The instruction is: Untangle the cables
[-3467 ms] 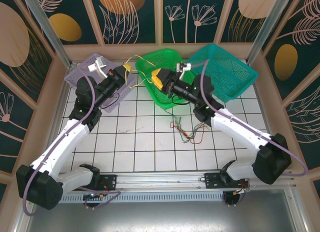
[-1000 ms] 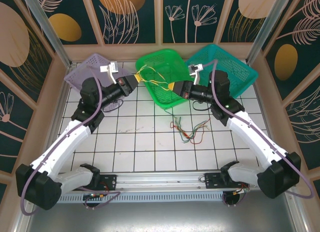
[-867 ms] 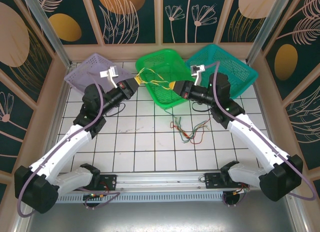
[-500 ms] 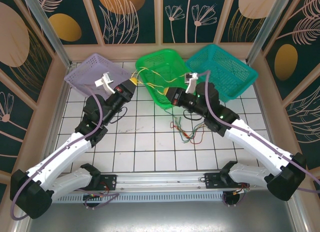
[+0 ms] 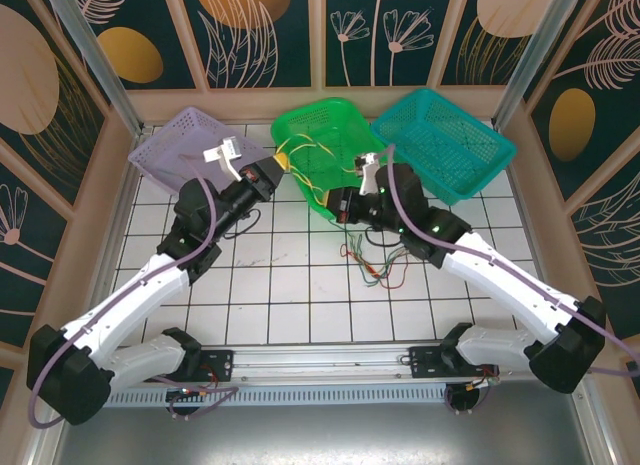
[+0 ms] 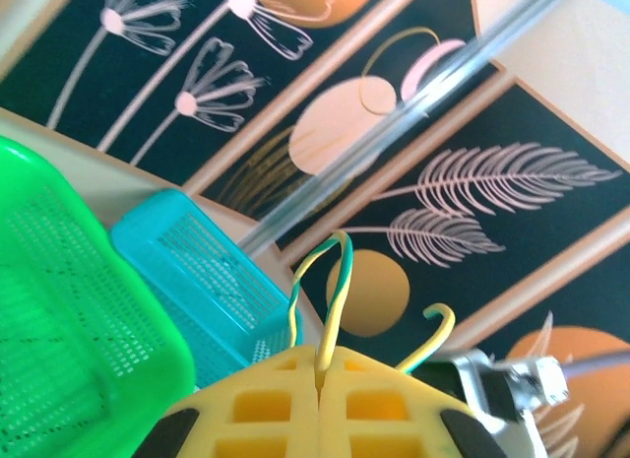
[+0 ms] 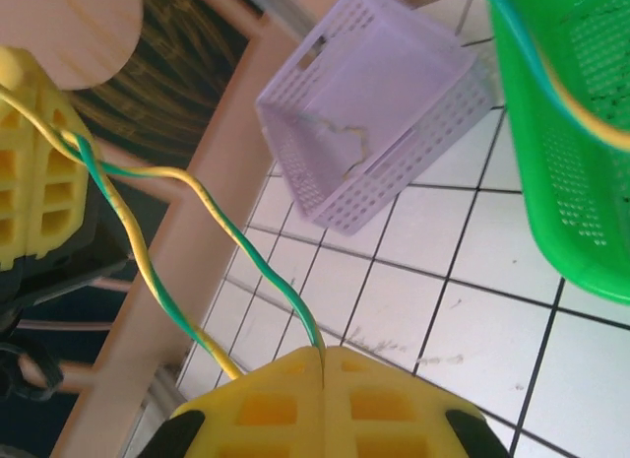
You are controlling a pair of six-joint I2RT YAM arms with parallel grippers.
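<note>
Both claws are pinched shut on one yellow-and-green cable (image 7: 258, 262). The left claw (image 5: 282, 163) grips it beside the green basket (image 5: 312, 109) and the right claw (image 5: 337, 201) grips it at that basket's near corner, so the strand sags twisted between them, apparently to be drawn clear of the others. The remaining cables (image 5: 375, 261) lie in a loose bundle on the table (image 5: 290, 285) just in front of the right claw. Bare tiles in front and to the left give room to move, while the baskets and walls hem in the far side.
</note>
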